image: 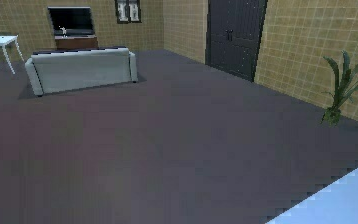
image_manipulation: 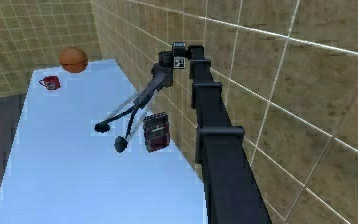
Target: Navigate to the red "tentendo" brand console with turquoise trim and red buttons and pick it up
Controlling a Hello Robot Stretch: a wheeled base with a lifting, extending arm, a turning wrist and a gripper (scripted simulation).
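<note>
arm side view: the small red rectangular console shows on the pale blue tabletop, just beside the dark two-finger gripper; its grip state, and whether it holds anything, cannot be told.

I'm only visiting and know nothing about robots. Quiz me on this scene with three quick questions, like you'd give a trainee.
1. True or false: the orange ball rests on the light blue table.
2. What stands at the forward view's right edge? A) a potted plant B) a bicycle C) a ladder
3. Fill in: in the arm side view, the red console shows between the tool and the dark square ____.

Key: 1 true; 2 A; 3 arm.
</note>
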